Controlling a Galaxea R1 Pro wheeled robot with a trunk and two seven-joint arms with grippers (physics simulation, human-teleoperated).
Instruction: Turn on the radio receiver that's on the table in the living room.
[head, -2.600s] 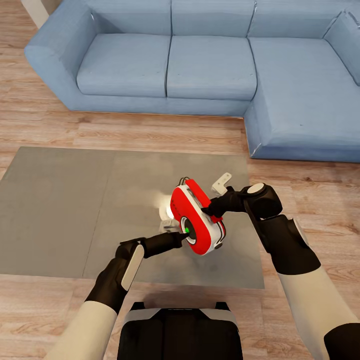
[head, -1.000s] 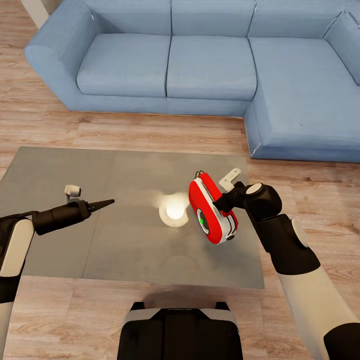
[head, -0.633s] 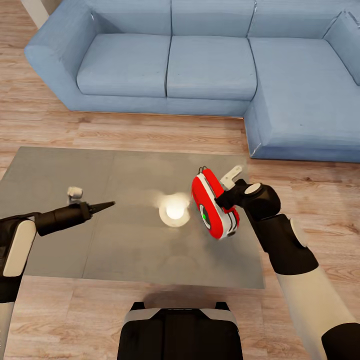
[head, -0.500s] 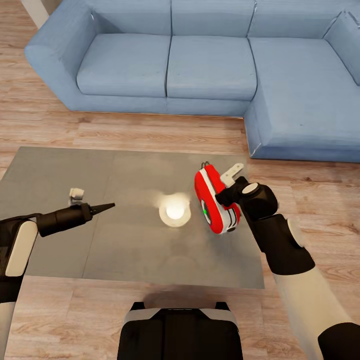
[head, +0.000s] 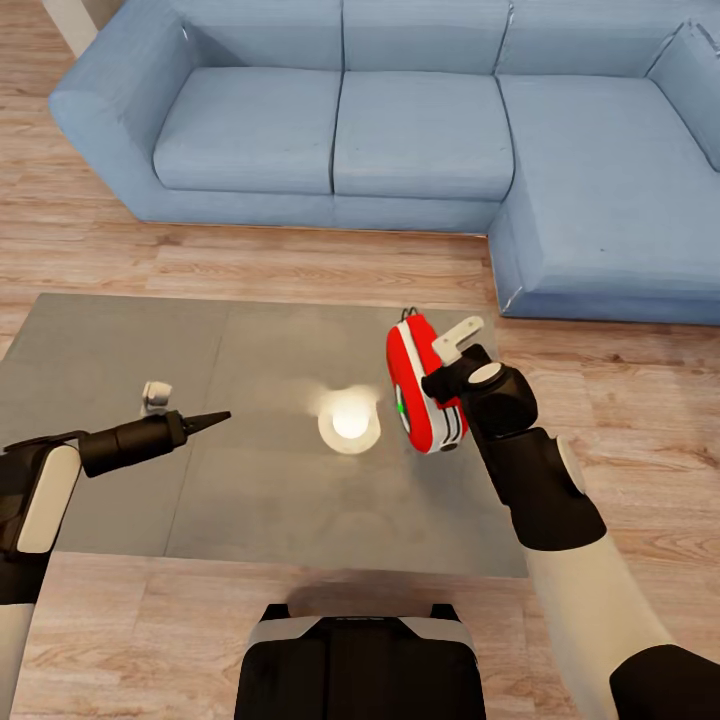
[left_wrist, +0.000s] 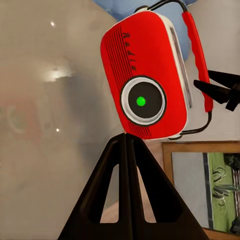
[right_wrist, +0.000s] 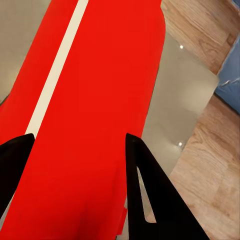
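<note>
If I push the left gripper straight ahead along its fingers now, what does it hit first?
Probably the radio receiver held in the right gripper: the left gripper, shut, points just under its green-dotted dial, so it could slip beneath; depth is unclear.

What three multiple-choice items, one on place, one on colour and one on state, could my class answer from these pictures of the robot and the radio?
1. Where is the radio receiver?
A. on the sofa
B. held over the table
C. on the floor

2. What colour is the dot on its round dial?
A. green
B. blue
C. yellow

3. How do the fingers of the left gripper stand?
A. spread wide
B. clamped on the radio
C. pressed together, holding nothing

Answers:
1 B, the right gripper grips it above the grey top.
2 A, the left wrist view shows a green dot.
3 C, the fingers meet at a point, apart from the radio.
</note>
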